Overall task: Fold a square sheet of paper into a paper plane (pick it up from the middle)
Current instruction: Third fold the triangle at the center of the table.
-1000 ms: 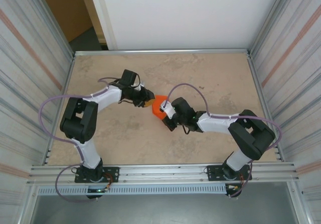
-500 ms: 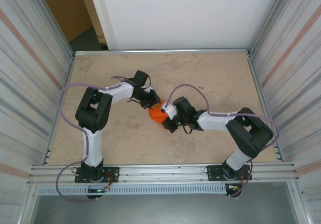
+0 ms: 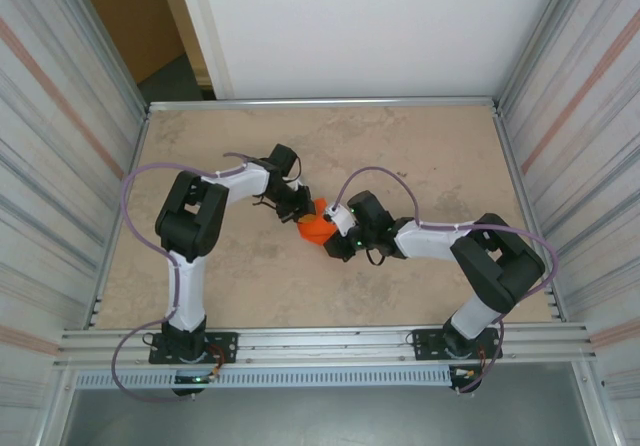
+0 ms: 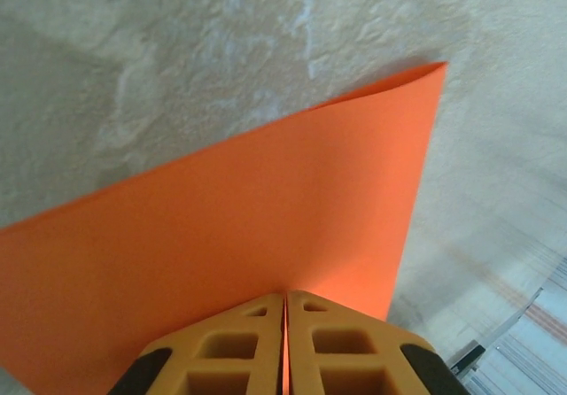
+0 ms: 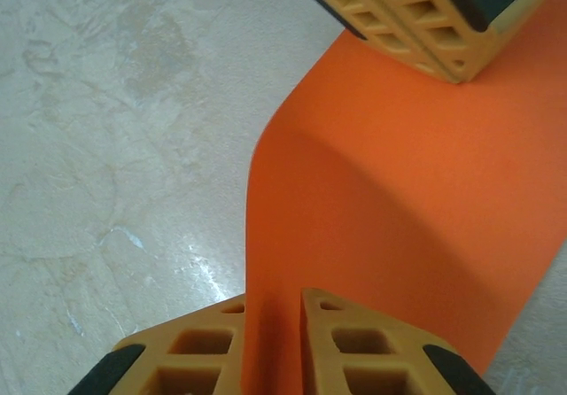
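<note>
The square sheet of paper [image 3: 314, 229] is bright orange and hangs bent between my two grippers over the middle of the table. My left gripper [image 3: 309, 211] is shut on its far edge; in the left wrist view the sheet [image 4: 230, 218] fans out from the closed yellow fingertips [image 4: 285, 299]. My right gripper [image 3: 330, 234] is slightly open around the near-right edge. The right wrist view has the paper [image 5: 381, 200] curving up from between my fingers [image 5: 273, 306], with the left gripper's fingers [image 5: 416, 23] pinching it at the top.
Beige mottled tabletop [image 3: 420, 156] lies all around the grippers, fenced by metal rails and corrugated side walls [image 3: 70, 166]. A white wall panel [image 3: 370, 26] stands at the back. Both arms bend inward toward the centre.
The left arm swung its elbow inward and its gripper moved mostly down. The sheet, held by the right gripper, shifted slightly and bent more.
</note>
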### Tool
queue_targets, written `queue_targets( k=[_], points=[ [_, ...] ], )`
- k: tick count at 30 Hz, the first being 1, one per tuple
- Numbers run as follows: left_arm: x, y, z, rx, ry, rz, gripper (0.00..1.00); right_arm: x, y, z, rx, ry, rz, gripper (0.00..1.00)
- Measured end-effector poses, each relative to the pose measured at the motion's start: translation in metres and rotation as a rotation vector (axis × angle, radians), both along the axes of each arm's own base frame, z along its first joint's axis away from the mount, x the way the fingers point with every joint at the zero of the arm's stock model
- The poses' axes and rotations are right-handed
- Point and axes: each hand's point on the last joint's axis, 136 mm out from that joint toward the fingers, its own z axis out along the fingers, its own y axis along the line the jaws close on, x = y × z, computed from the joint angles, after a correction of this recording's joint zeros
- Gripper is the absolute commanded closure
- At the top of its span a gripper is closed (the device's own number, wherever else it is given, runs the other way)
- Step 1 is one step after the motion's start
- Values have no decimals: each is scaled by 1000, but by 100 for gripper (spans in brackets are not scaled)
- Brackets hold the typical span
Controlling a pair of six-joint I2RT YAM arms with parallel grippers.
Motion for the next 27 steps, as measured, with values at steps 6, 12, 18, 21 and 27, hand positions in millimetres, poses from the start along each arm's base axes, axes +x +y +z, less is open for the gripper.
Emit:
queue_targets(
  k=[6, 12, 18, 21, 27],
  points=[
    [0, 0, 0, 2, -5, -14, 92, 1, -1, 0, 6, 14, -14, 85],
    [1, 0, 0, 2, -10, -24, 93, 1, -1, 0, 8, 18, -16, 92],
    [2, -2, 0, -2, -22, -44, 93, 4, 1, -1, 1, 26, -17, 93],
    [3, -6, 0, -6, -36, -63, 93, 9, 3, -5, -10, 39, -22, 94],
    [4, -12, 1, -26, -51, -101, 93, 15, 3, -10, -22, 71, -48, 94]
  ],
)
